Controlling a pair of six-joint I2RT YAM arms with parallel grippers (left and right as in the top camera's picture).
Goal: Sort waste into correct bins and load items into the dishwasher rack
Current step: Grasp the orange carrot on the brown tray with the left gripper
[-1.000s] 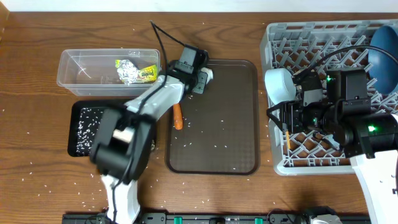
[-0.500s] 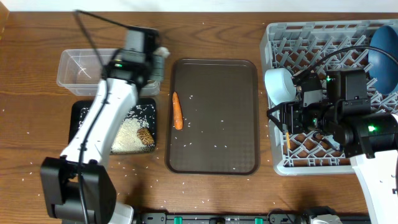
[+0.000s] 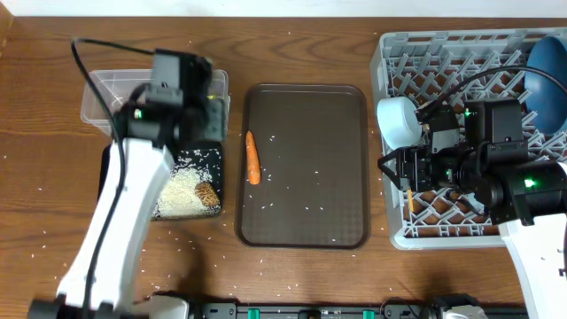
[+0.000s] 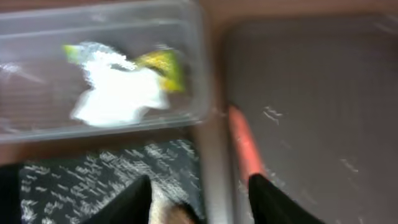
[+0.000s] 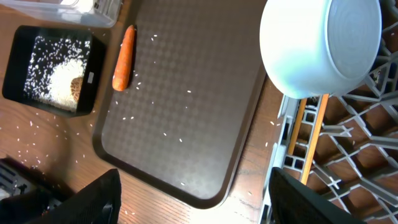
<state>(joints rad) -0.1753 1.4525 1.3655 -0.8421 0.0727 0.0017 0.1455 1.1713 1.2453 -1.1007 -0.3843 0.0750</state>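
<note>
1. Black tray (image 5: 12, 74): loose rice (image 3: 182, 190) and a brown lump (image 3: 206, 195) are held inside.
2. Right gripper (image 5: 194, 180): fingers are set wide apart, empty, beside the rack (image 3: 443, 217).
3. Carrot (image 3: 252, 158): laid on the brown serving tray (image 3: 310, 177), left side.
4. Left gripper (image 4: 199, 186): fingers are parted, nothing held.
5. Clear tub (image 3: 97, 97): tissue (image 4: 118, 93) and wrapper (image 4: 165, 65) are contained.
6. White bowl (image 3: 399, 120), chopsticks (image 5: 309, 140) and blue plate (image 3: 547, 80): racked.

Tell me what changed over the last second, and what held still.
The left tool swung left from the brown tray's far-left corner to above the clear tub, carrying something white. It is now open, and a white tissue lies in the tub, apparently let go. Unchanged: the carrot on the tray, the right tool, the white bowl in the rack.
</note>
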